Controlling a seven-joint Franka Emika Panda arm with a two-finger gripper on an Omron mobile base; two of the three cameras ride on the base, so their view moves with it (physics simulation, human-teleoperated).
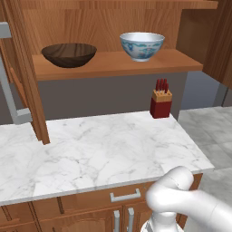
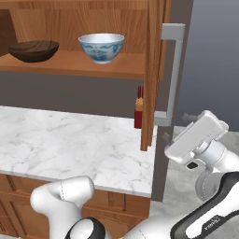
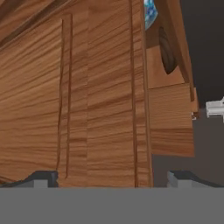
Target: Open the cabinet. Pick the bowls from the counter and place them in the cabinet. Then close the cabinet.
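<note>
The cabinet stands open, and both bowls rest on its shelf. The dark wooden bowl is on the left and the white and blue bowl on the right. My gripper is open and empty. It hovers just right of the swung-out right door, below its grey bar handle. In the hand view the gripper faces the door's panelled outer face at close range. Past the door's edge, slivers of the white bowl and the wooden bowl show.
The left door juts out edge-on over the marble counter, with its grey handle beside it. A red knife block stands at the counter's back right. Drawers and lower cabinets sit under the slab.
</note>
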